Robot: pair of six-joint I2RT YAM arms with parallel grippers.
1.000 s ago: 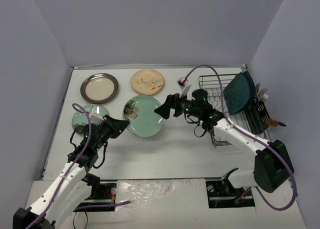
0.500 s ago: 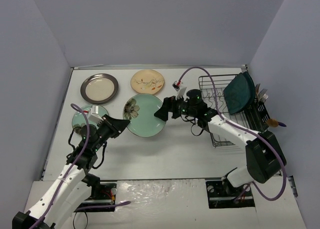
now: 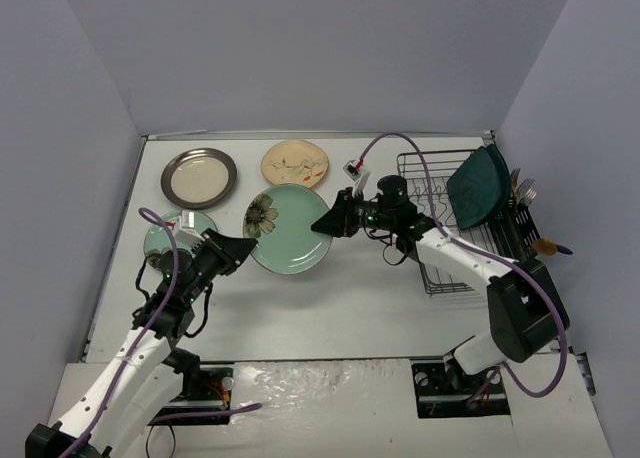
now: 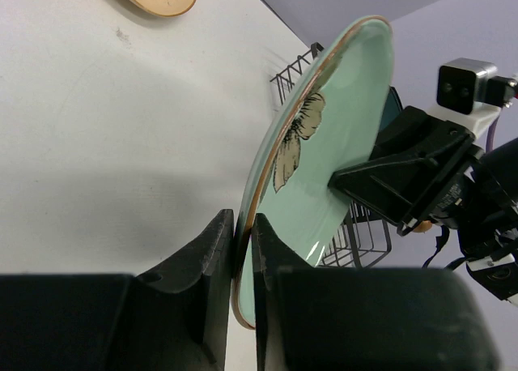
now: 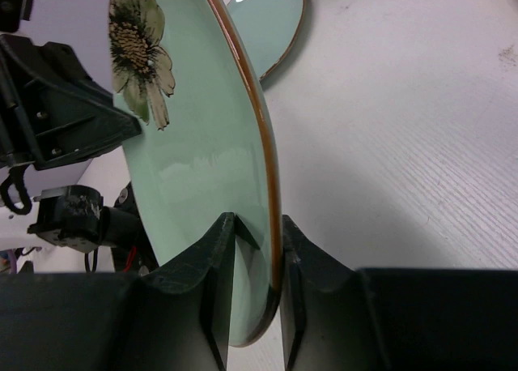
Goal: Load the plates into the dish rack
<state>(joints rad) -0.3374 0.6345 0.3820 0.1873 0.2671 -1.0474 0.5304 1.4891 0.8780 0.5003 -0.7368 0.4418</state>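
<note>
Your white, faintly grained surface (image 3: 380, 298) carries the dish rack (image 3: 420, 173) at its right side: a rectangular frame of dark metal wire with upright tines. Standing in the rack's far end you have the dark teal plates (image 3: 478, 183), rounded-square and leaning on edge. The cutlery holder (image 3: 520, 228) on its right side holds forks and other utensils (image 3: 522, 188), handles down. The flowered mint-green plate (image 3: 285, 233) is not in the rack. It is round and glossy with a thin brown rim, and it hangs tilted above the surface, left of the rack, between your two arms. Flat on the surface lie the cream plate with the grey-brown rim (image 3: 199, 176), the cream floral plate (image 3: 295, 163) and a second mint-green plate (image 3: 165, 236), which is partly hidden under your left arm. Your left hand (image 4: 243, 249) is clamped on the flowered plate's near-left rim. Your right hand (image 5: 259, 241) pinches the opposite rim, one finger on each face.
</note>
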